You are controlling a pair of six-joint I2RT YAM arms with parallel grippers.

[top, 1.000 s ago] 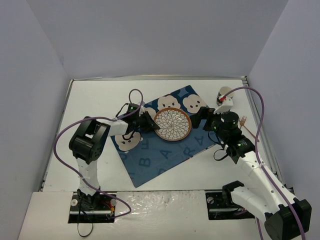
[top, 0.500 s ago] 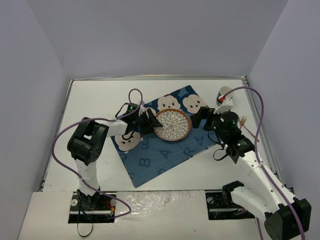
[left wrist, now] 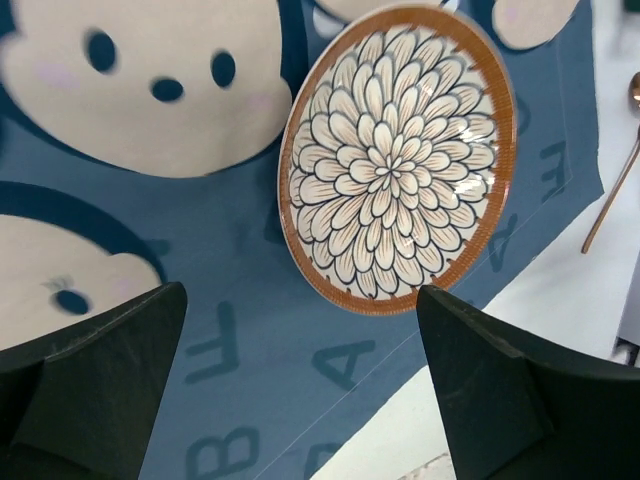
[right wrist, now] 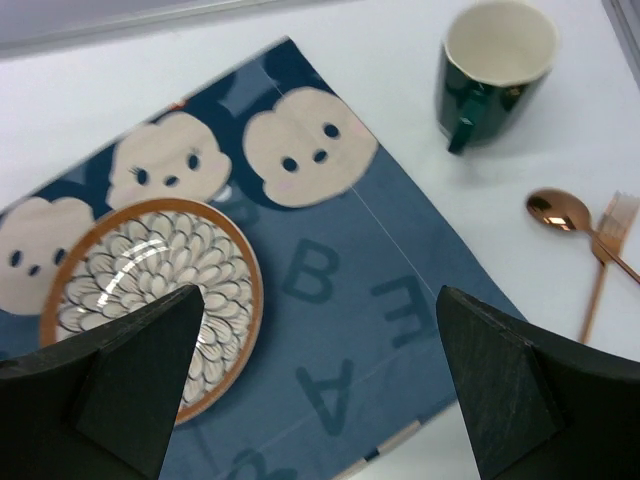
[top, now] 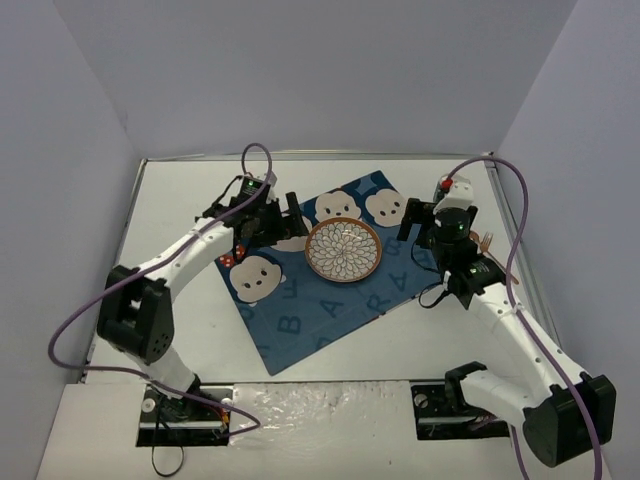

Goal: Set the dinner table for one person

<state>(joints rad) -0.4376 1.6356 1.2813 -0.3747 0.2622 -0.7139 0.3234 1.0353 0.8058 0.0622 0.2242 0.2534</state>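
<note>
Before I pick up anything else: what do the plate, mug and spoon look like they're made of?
The plate looks like glazed ceramic, with glossy highlights over the petal pattern. The mug is probably glazed ceramic too, dark green outside and cream inside. The spoon is likely metal, with a polished copper-rose sheen.

Spoon (left wrist: 608,195) bowl cut off, L wrist view.

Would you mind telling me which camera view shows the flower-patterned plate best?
The left wrist view: the plate is large, with its whole rim and petal pattern sharp. The top external view shows it whole but small; in the right wrist view the right gripper hides part of it.
</note>
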